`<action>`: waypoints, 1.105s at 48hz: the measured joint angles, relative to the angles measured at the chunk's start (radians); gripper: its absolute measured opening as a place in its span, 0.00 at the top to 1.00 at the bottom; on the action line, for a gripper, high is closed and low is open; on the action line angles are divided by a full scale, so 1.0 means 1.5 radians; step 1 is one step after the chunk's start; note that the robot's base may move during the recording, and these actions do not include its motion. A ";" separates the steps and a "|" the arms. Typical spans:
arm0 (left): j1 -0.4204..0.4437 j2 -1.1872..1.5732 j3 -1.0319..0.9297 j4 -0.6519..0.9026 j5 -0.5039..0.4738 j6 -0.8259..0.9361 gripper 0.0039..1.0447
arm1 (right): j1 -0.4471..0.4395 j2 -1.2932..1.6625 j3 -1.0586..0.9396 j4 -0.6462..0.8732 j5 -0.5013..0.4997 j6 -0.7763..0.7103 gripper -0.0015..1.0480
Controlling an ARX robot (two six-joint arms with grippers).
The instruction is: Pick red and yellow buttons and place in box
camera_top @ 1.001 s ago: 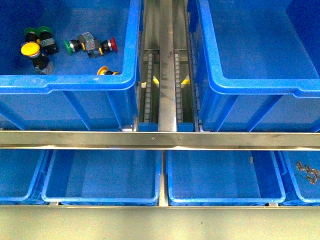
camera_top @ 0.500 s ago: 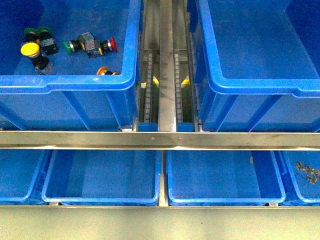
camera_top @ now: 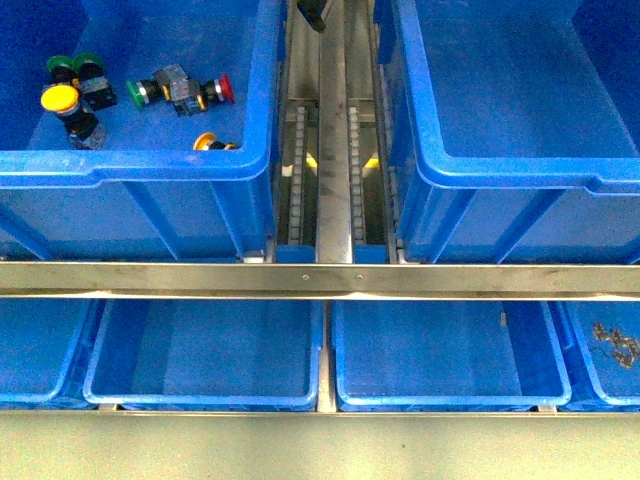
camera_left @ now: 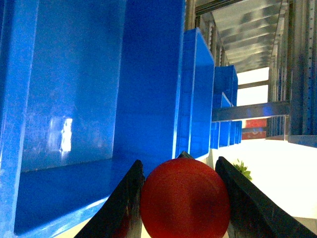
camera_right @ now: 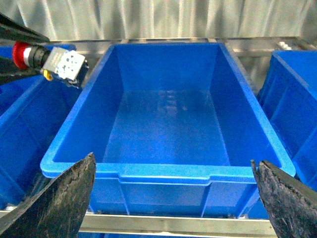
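Since half a second earlier, a dark tip (camera_top: 311, 14) that I took for my left arm had come into the top edge of the front view, over the metal rail (camera_top: 333, 150) between the two big boxes. My left fingers (camera_left: 124, 198) were clamped on the red button (camera_left: 185, 198), which hung just outside the rim of the right box (camera_right: 163, 171), not yet over it. Letting go there would drop it onto the rail, and a weak hold on the round cap could do the same.

The left box (camera_top: 150, 165) held a yellow button (camera_top: 60, 97), green buttons (camera_top: 72, 66), a second red one (camera_top: 224, 89) and another yellow cap (camera_top: 206, 141). The right box was empty. The far-right tray (camera_top: 600, 378) held small metal bits (camera_top: 614, 342). My right fingers (camera_right: 59, 203) stood wide apart, holding nothing.
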 joint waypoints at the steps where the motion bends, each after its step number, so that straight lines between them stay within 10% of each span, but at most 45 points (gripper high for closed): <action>1: -0.002 0.003 0.000 0.000 -0.002 -0.001 0.67 | 0.000 0.000 0.000 0.000 0.000 0.000 0.07; 53: -0.050 0.065 -0.020 -0.009 -0.051 0.007 0.67 | -0.012 0.014 0.008 -0.026 -0.036 -0.022 0.07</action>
